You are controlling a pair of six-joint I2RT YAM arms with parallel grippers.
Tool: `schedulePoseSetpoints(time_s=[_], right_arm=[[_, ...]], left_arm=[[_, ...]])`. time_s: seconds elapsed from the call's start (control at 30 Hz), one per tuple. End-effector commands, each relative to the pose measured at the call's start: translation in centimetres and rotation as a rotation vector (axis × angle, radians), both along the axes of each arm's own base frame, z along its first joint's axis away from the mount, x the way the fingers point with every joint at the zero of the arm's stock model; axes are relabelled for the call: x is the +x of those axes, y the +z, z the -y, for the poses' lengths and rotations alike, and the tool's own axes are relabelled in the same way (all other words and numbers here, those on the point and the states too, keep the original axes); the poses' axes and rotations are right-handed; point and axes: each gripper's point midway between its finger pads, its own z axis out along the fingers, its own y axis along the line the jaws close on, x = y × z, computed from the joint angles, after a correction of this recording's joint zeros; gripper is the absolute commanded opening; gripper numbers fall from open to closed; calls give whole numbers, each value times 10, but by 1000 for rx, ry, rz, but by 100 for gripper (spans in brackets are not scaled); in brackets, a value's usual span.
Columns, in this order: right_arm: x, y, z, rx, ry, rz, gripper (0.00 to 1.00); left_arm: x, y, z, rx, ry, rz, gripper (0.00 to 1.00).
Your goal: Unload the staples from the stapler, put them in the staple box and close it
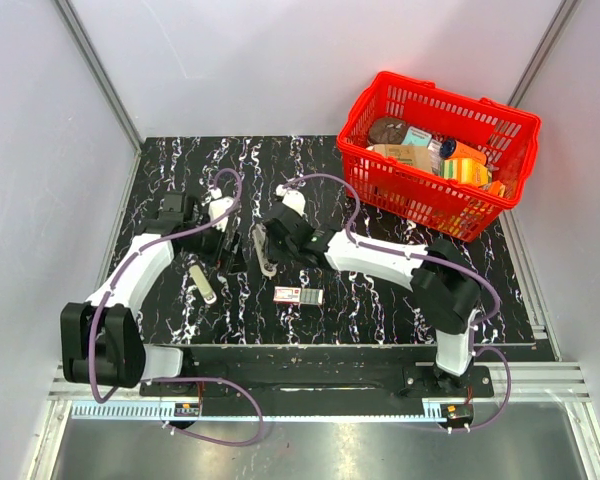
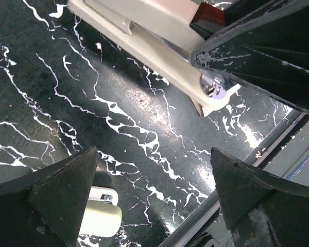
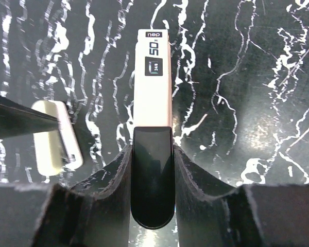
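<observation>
Top view: a black, white-veined table (image 1: 380,300) with both arms reaching to its left-centre. The stapler (image 1: 266,262) is held well above the table, between the two grippers, with its long axis running near to far. In this recording it is seen as a pale cream bar with a black rear end.

Right wrist view: the black rear end of the stapler (image 3: 153,92) is clamped between the fingers of the right gripper (image 3: 152,152). The cream part, printed "50", projects forward over the marble pattern.

Left wrist view: the fingers of the left gripper (image 2: 153,152) are spread wide with nothing between them, only bare table being seen in the gap. The stapler (image 2: 144,36) is seen beyond the fingertips, apart from them. A dark finger (image 2: 268,51) of the right gripper lies against it.

A cream oblong object (image 1: 202,282) lies flat on the table to the near left of the left gripper (image 1: 230,250). Whether it is the staples cannot be told.

A red-and-white box (image 1: 298,295) lies nearer than the right gripper (image 1: 262,240). A red basket (image 1: 410,195) filled with packaged goods stands at the far right.
</observation>
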Motion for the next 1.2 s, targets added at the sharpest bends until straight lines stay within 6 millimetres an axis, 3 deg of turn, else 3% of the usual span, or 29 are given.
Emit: schedulePoseSetpoints(time_s=[0.0, 0.2, 0.33, 0.37, 0.57, 0.7, 0.9, 1.17], right_arm=[[12, 73, -25, 312, -74, 82, 0], [16, 79, -31, 383, -110, 75, 0], [15, 81, -32, 412, -123, 66, 0], [15, 91, -37, 452, -116, 80, 0], [8, 98, -44, 483, -103, 71, 0], [3, 101, -48, 514, -93, 61, 0], [-5, 103, -49, 568, -84, 34, 0], [-11, 110, -55, 615, -43, 25, 0]], left_arm=[[16, 18, 18, -74, -16, 58, 95], [9, 19, 33, -164, -58, 3, 95], [11, 8, 34, -166, -43, -48, 97], [11, 6, 34, -165, -39, -58, 96], [21, 5, 35, -167, -44, -25, 89], [29, 11, 39, -185, -52, -15, 75], [26, 11, 42, -204, -92, -34, 40], [14, 9, 42, -199, -144, -65, 13]])
